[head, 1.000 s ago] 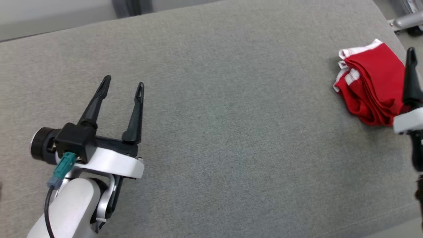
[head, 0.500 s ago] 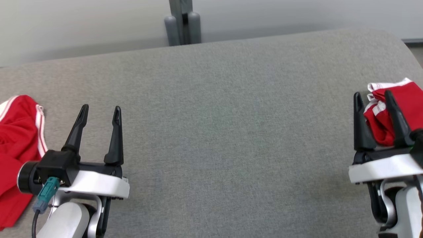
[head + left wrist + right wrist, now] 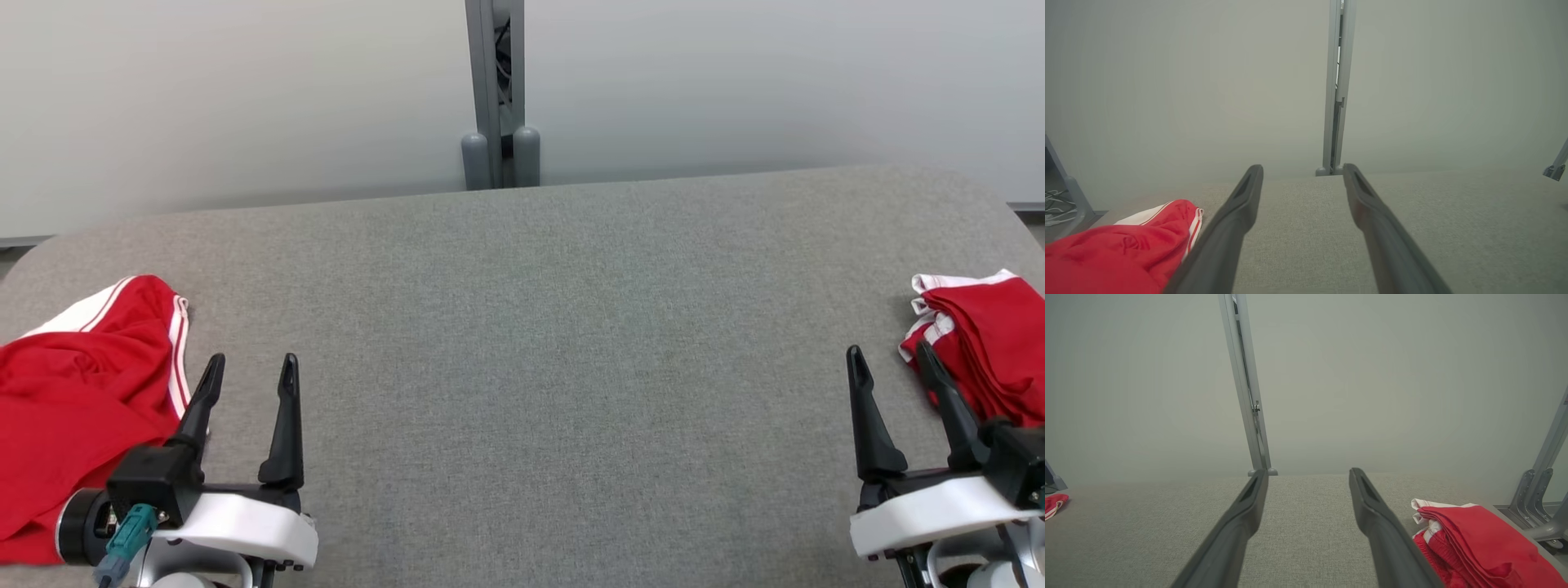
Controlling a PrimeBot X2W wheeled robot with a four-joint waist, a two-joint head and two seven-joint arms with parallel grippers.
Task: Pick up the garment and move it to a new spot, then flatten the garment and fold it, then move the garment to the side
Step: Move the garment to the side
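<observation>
Fingers [image 3: 283, 425] spread, empty, on L gripper [image 3: 252, 361] & R gripper [image 3: 888, 351]; folded garment [image 3: 992, 351] parked at table [image 3: 522, 367] edge, crumpled garment [image 3: 73, 392] prob. next.

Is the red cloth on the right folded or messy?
Folded. The right red garment lies in neat stacked layers, its white-trimmed edges bunched together.

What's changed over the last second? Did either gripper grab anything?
The head camera swung toward the robot's left and tilted up, so the loose red garment on the left came into frame. Nothing was gripped or let go. Unchanged: the left gripper and right gripper stay open and empty, and the folded red garment lies where it was at the right end of the table.
</observation>
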